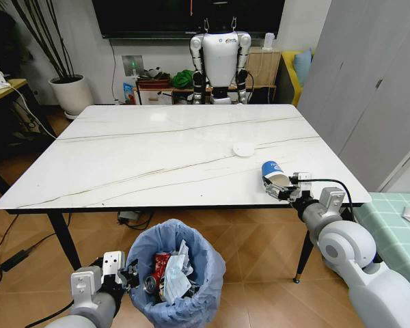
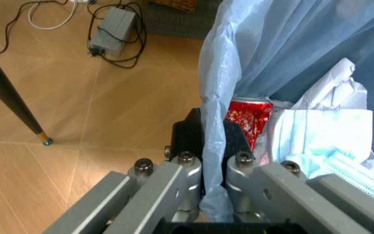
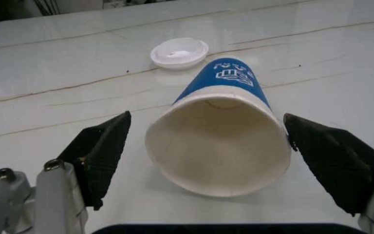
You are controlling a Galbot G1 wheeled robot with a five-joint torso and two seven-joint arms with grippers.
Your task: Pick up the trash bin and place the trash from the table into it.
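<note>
The trash bin [image 1: 181, 280] with its light blue liner hangs below the table's front edge, holding a red drink can [image 2: 247, 117], tissues and other litter. My left gripper [image 1: 131, 273] is shut on the bin's rim and liner [image 2: 214, 141]. On the marble table [image 1: 150, 157] a blue-white paper cup [image 1: 272, 173] lies on its side near the front right edge, its mouth toward my right gripper [image 1: 281, 189]. That gripper is open, its fingers [image 3: 102, 151] on either side of the cup [image 3: 223, 141]. A white round lid [image 1: 244, 149] lies just beyond the cup [image 3: 179, 51].
Another white robot [image 1: 221, 58] stands behind the table's far edge by a low cabinet. A potted plant [image 1: 70, 89] is at the back left. Cables and a power adapter [image 2: 112, 29] lie on the wood floor under the table. A teal-checked surface [image 1: 389, 219] is at the right.
</note>
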